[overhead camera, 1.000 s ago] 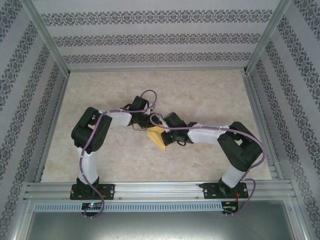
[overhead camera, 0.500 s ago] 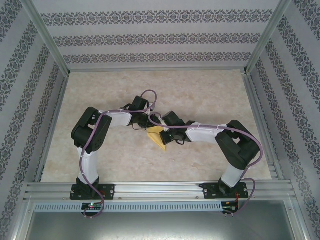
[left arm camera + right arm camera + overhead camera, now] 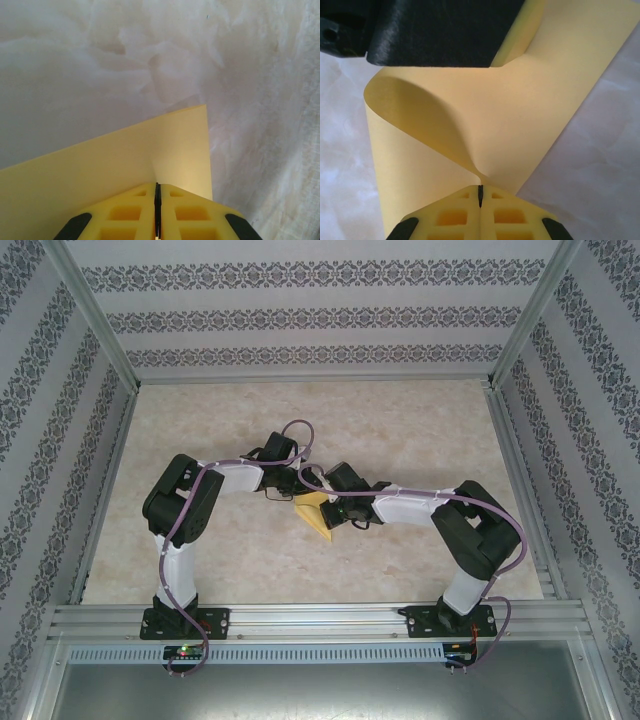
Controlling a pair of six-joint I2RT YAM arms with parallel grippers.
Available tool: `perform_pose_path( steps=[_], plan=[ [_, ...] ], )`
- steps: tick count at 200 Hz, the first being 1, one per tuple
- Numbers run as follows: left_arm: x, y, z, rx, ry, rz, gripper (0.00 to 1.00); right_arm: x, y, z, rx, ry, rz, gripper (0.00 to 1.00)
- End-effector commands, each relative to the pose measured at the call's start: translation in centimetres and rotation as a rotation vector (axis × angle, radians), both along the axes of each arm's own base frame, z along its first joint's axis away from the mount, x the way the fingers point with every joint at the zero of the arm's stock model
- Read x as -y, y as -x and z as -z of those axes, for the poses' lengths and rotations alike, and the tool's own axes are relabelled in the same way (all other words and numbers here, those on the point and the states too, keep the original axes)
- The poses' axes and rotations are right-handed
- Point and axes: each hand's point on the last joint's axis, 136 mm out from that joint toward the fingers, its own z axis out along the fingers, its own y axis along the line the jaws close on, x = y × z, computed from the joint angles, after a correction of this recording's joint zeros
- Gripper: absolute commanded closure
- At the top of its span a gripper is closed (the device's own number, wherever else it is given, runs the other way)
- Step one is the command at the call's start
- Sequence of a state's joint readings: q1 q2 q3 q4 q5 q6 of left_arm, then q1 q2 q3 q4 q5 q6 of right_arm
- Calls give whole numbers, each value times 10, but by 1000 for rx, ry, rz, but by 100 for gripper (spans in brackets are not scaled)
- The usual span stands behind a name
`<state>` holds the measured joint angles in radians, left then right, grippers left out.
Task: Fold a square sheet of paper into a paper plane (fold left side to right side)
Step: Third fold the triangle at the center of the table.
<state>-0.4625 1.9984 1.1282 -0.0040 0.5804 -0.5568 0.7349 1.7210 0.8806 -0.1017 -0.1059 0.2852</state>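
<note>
Square sheet of paper point(image 3: 545, 115) pinched by left hand point(image 3: 157, 192), right hand point(image 3: 480, 194).

No lettering, label, brand mark, number or sign can be read on any surface here.

paper point(image 3: 320, 520) sits on the table point(image 3: 400, 420) between left arm point(image 3: 215, 480) and right arm point(image 3: 425, 505).

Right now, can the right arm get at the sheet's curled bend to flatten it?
Probably not yet. The right gripper is shut on the sheet itself, and the left gripper pinches it too. The right one would have to let go first.
</note>
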Motion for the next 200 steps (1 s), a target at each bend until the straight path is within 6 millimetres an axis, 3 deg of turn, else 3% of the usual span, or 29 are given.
perform_pose_path(
  steps=[1,91,200],
  plan=[
    [-14,19,27,-91,-70,12,88,7,-3,-4,10,2,28,100],
    [-13,19,26,-95,-69,14,88,11,-1,7,-14,33,31,100],
    [-13,18,26,-91,-73,17,88,10,0,4,-9,11,36,100]
  ],
)
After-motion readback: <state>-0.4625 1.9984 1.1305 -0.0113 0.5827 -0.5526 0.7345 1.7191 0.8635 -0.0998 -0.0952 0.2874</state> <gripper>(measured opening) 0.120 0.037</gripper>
